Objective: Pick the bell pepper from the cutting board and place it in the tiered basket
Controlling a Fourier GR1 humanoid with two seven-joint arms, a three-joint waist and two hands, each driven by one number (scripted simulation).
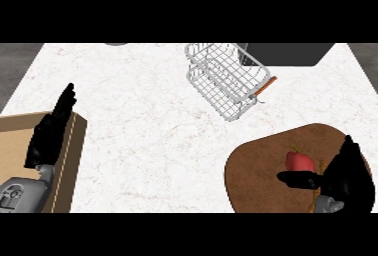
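Head view. You have the cutting board [258,170] as your landmark: a dark brown rounded slab at the lower right of the white marble counter [140,125].

The bell pepper [298,161], red with a small green stem, lies on the board, toward its right half. It is not yet lifted.

Your right hand [341,172] sits over the board's right edge. Its fingers point up, straight; its thumb [297,179] reaches out leftward just below the pepper, close to it, though you cannot tell whether it touches. Nothing is clasped: the hand is spread wide.

The tiered basket [225,80], white wire, stands up and to the left of the board, well apart from it. The basket's own orange handle is at its right side.

Your left hand [52,130] rests far to the left of the board, fingers straight and pointing up, holding nothing, above a tan wooden surface [18,150] at the counter's left edge.

A dark block [288,53] sits just right of the basket's top.
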